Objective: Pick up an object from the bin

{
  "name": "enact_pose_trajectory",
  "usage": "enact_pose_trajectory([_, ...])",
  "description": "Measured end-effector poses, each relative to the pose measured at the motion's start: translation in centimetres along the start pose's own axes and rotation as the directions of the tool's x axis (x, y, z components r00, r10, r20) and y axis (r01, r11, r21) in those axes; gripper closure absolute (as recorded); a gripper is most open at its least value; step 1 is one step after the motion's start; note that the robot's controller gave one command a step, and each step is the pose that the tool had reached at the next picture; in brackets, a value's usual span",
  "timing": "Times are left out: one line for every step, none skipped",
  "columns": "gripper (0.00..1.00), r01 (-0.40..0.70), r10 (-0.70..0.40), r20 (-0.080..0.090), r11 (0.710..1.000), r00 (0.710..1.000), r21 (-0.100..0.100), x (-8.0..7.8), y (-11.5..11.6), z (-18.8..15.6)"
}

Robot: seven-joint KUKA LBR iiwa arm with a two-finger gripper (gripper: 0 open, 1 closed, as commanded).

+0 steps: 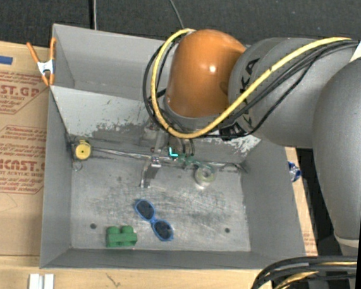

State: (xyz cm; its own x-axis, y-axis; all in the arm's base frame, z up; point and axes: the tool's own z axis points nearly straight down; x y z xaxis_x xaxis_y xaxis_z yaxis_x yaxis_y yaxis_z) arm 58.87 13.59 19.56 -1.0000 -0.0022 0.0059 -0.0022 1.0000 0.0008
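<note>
Robotics lab test rig: an industrial arm [319, 90], orange-capped at the wrist and strung with yellow and black cables [263, 79], holds its gripper [152, 170] inside a scuffed grey metal bin [106, 57] set on a pale wooden bench [173, 286].

I read the bin [59, 180] as plain grey, its floor scuffed with paler, whitish scratches. By its left wall sits a yellow round piece [81, 150]. Near the front edge lie blue sunglasses [154, 220] with darker blue lenses, and towards the front left corner a green block [121, 236]. The wrist cover [201, 66] is glossy orange. Yellow and black cables [160, 62] loop over the grey arm [337, 105].
</note>
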Motion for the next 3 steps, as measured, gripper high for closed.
enact_pose_trajectory([0.00,0.143,-0.143,0.014,0.990,0.990,0.001,6.6,-5.0,12.1])
enact_pose_trajectory([1.00,0.144,-0.144,0.010,0.990,0.990,0.001,6.5,-4.9,11.8])
enact_pose_trajectory([1.00,0.124,-0.124,0.015,0.992,0.992,0.002,7.5,-5.2,-1.4])
